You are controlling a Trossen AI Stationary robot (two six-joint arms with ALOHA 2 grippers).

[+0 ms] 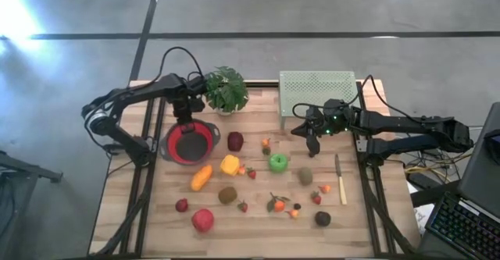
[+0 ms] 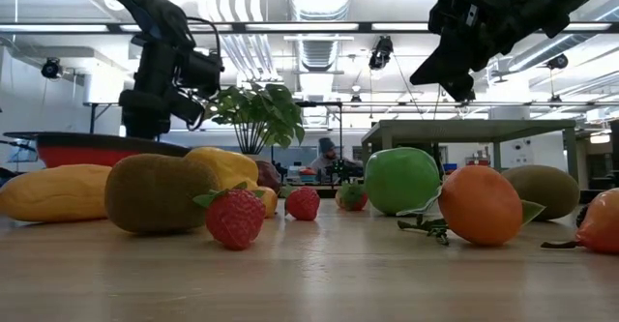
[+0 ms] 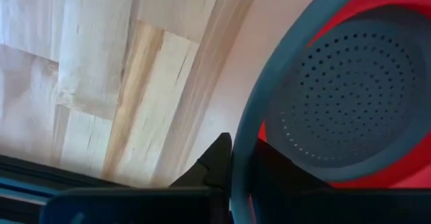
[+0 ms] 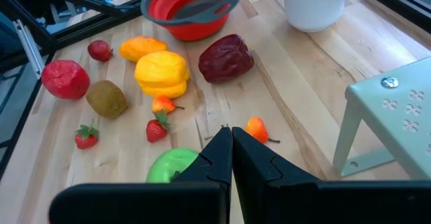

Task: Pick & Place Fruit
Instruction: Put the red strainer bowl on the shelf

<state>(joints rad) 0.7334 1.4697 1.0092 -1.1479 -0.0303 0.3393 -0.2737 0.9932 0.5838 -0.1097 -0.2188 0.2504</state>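
Fruit scattered across the wooden table (image 1: 164,229), none of it held and none in the red colander (image 1: 190,142). Left gripper (image 1: 187,116) down at the colander's far rim, just beside the potted plant (image 1: 225,90); jaws pinched nearly together on the grey rim (image 3: 237,163) in the left wrist view, perforated grey bottom showing alongside. Right gripper (image 1: 313,145) raised over the table in front of the pale green perforated stand (image 1: 317,93), jaws pressed flat together on nothing, hanging above the green apple (image 4: 172,165) and a small orange fruit (image 4: 256,128). Maroon fruit (image 1: 235,140) nearest the colander, then yellow fruit (image 1: 230,165) and orange mango (image 1: 201,177) just in front of it. Brown kiwi (image 1: 227,194), red apple (image 1: 202,219) and several strawberries toward the near edge. Second kiwi (image 1: 305,176) beside the knife (image 1: 340,179) on the right side. Tangerine with leaves (image 1: 278,205) near the middle front, dark fruit (image 1: 323,218) at the right front.
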